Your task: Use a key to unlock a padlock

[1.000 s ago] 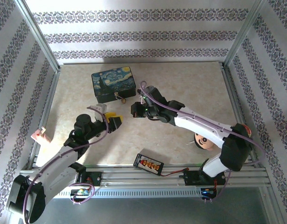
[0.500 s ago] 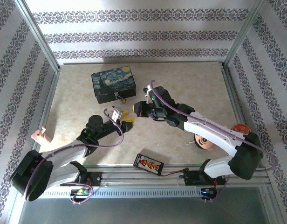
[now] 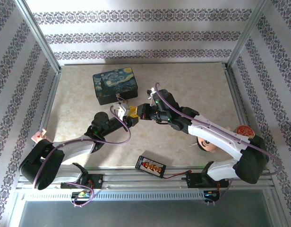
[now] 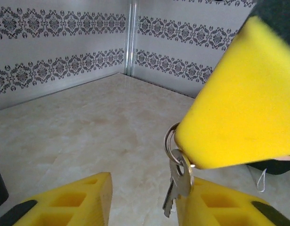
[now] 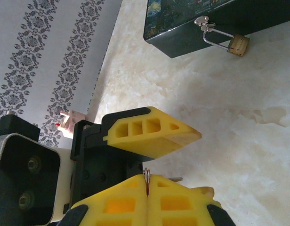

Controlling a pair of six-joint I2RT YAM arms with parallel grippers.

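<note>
Two grippers meet over the table (image 3: 192, 90), with one box (image 3: 115, 85), one padlock (image 5: 239, 45) and one key (image 3: 150, 165) in play. The box's lid is down, so its contents are hidden. The padlock hangs at the box's front edge, its shackle threaded through the clasp. The right gripper (image 5: 148, 181) is pressed tight on a ring (image 4: 169, 143), and the key (image 4: 177, 187) dangles from it, in the air near the box. The left gripper (image 4: 147, 200) has its fingers apart around the key, which is just beside one finger and not clamped. One blade or two stacked? Hard to make out. A round tin (image 3: 243, 129) sits partly hidden behind the right arm.
</note>
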